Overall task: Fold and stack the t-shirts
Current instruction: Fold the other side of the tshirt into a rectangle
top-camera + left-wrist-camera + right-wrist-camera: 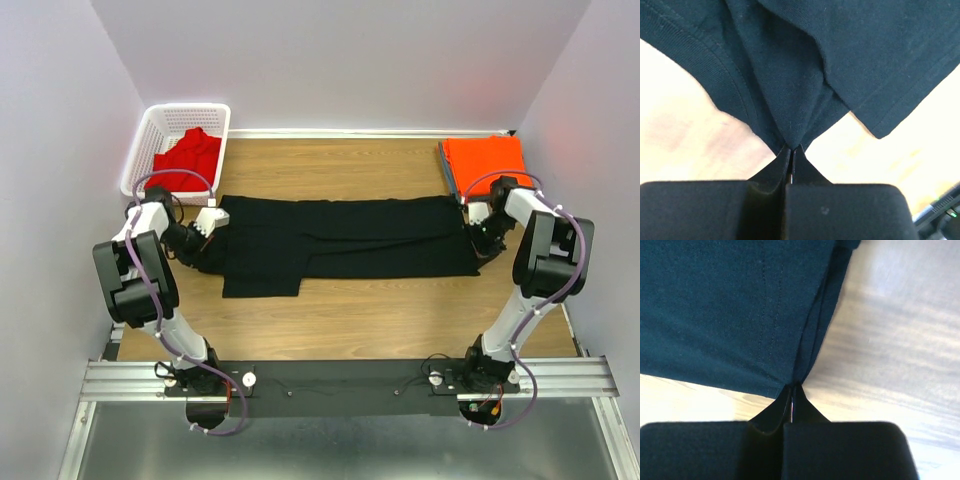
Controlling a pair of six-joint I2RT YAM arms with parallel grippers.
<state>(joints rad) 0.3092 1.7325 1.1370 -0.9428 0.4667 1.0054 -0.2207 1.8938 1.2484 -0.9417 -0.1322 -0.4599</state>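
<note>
Across the middle of the bench [350,320] lies the black t-shirt [340,240], drawn out into a long band from left to right, with one flap reaching toward the near edge at its left end. The left claw [792,150] is pressed together on a gathered peak of black cloth at the left end of the band. A stitched edge runs off to either side of that peak. The right claw [792,387] is likewise pinched shut on the right end, holding the doubled edge where it meets the wood. Each claw sits at the very tip of the shirt, so the garment spans the whole gap between them.

By my reading, the step in hand is the folding of the black shirt, with both ends just gripped and nothing yet raised. The next move probably calls for both arms to lift together at an even height, keeping the cloth taut enough not to sag or slip, then to bring one part over another.

An orange t-shirt [487,160] lies folded at the far right corner. A red t-shirt [188,158] sits crumpled in the white basket [150,130] at the far left.
</note>
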